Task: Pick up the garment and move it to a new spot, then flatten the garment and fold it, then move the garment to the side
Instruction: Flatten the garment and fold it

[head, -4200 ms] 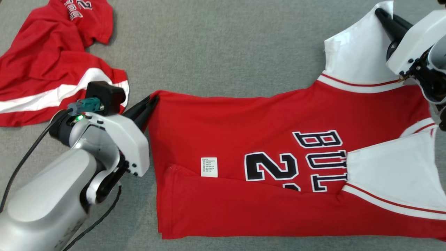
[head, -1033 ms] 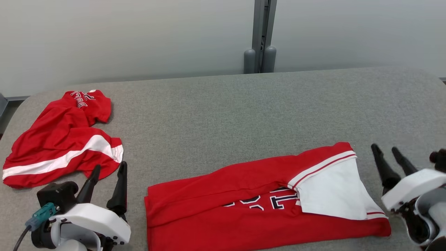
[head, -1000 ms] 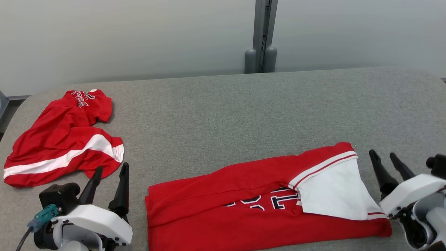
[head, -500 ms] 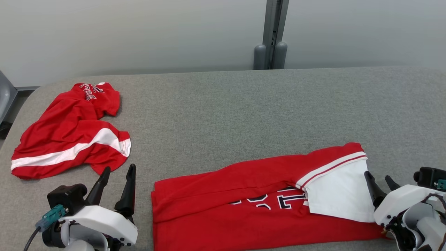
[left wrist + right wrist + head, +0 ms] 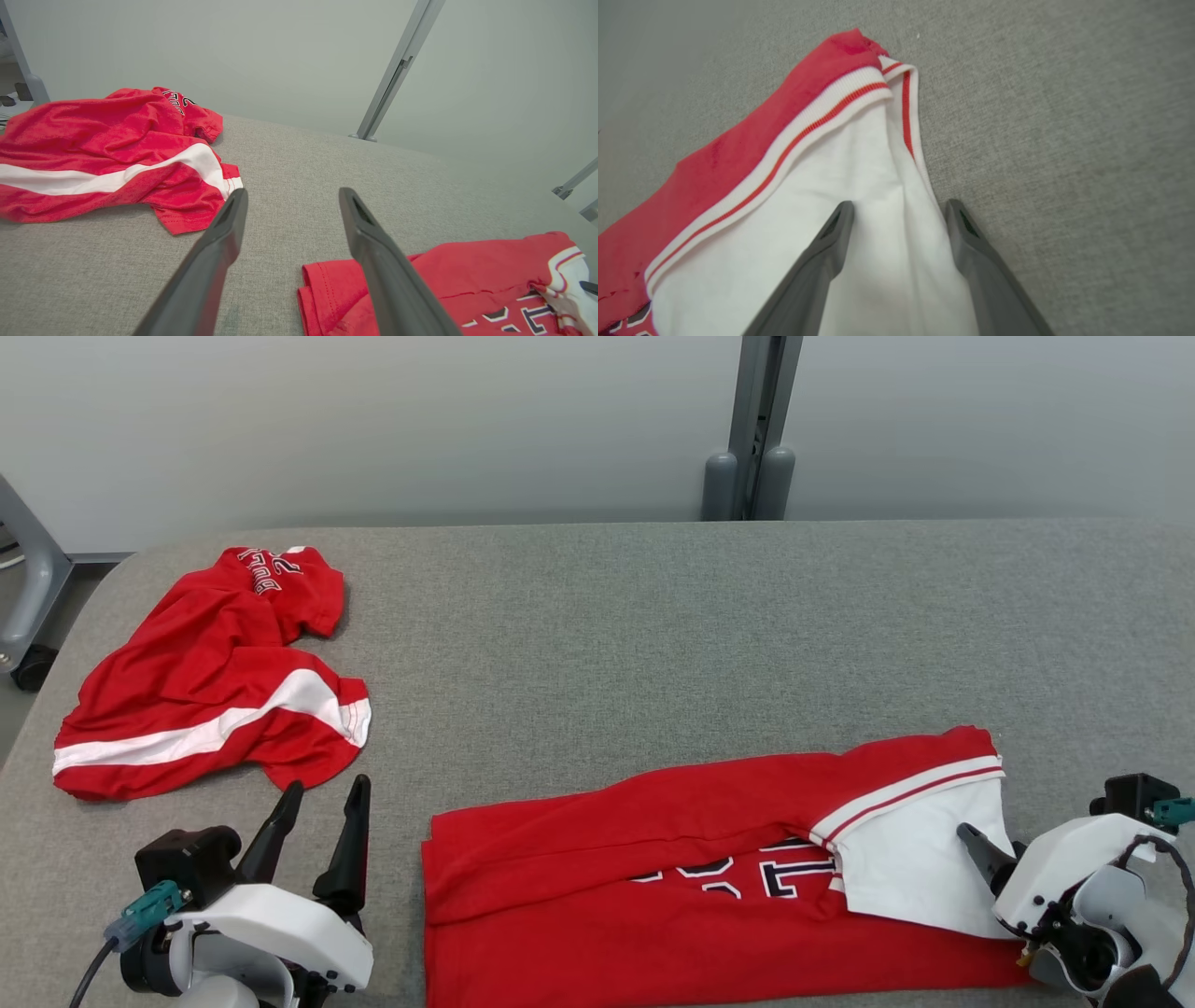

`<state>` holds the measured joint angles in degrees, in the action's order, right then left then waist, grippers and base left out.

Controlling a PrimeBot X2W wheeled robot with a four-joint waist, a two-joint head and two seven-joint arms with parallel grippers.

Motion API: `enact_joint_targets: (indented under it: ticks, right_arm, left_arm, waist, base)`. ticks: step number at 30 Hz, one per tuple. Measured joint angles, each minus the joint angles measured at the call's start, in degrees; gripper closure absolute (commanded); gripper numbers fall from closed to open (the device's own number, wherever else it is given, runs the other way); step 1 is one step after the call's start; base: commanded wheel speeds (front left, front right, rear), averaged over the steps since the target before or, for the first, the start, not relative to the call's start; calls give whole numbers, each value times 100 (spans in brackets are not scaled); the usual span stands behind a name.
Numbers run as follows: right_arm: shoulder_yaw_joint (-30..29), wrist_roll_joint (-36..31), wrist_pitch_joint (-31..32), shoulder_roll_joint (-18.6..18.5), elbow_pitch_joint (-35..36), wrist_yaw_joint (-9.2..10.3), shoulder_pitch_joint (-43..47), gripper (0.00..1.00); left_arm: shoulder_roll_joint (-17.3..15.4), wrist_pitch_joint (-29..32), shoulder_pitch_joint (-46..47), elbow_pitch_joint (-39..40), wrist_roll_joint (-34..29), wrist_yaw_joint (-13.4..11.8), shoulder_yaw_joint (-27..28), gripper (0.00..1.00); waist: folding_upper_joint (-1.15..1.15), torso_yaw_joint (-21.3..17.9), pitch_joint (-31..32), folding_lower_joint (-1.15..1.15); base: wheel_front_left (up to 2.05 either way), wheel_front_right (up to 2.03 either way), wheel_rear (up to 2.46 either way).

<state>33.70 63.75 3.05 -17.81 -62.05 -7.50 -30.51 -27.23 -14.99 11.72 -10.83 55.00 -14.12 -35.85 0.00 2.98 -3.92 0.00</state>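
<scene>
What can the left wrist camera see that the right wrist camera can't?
Left wrist view, not the right: the crumpled red garment, a grey post, and the open left gripper above bare table. Right wrist view, not the left: a close-up of the white sleeve and its striped trim, with the open right gripper straddling the sleeve's edge. Both: the folded jersey and the grey table.

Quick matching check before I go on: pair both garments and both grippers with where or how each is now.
1 folded jersey
2 crumpled garment
3 left gripper
4 right gripper

A open, straddling white sleeve's edge
B bunched, far left
C open, between both garments
D lying front centre-right

Pairs: 1-D, 2-B, 3-C, 4-A
</scene>
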Motion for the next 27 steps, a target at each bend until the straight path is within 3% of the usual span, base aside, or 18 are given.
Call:
enact_joint_targets:
  ticks: [3,4,5,8,17,27]
  right_arm:
    - [27,80,475,15,-60,0,-97,0]
    - [36,101,599,14,-68,2,-132,6]
    - [56,112,721,4,-88,3,-165,24]
    - [88,109,820,-19,-130,7,-209,100]
    - [96,35,416,-77,115,1,-333,100]
    - [-37,-118,0,-933,69,1,-364,100]
  left_arm:
    - [11,0,21,-23,0,2,-5,0]
    - [11,1,24,-26,1,2,-5,0]
    - [11,1,24,-33,2,2,-5,0]
    - [11,1,24,-41,5,2,-7,0]
    - [20,1,19,-68,8,3,-3,0]
    - [86,1,-34,11,-1,-4,-13,0]
  waist:
    - [0,19,6,0]
    - [0,22,8,0]
    - [0,23,10,0]
    - [0,26,10,0]
    - [0,2,72,0]
    - [0,-226,171,0]
  base:
    - [0,0,0]
    - [0,0,0]
    - [0,0,0]
    - [0,0,0]
    - [0,0,0]
    - [0,0,0]
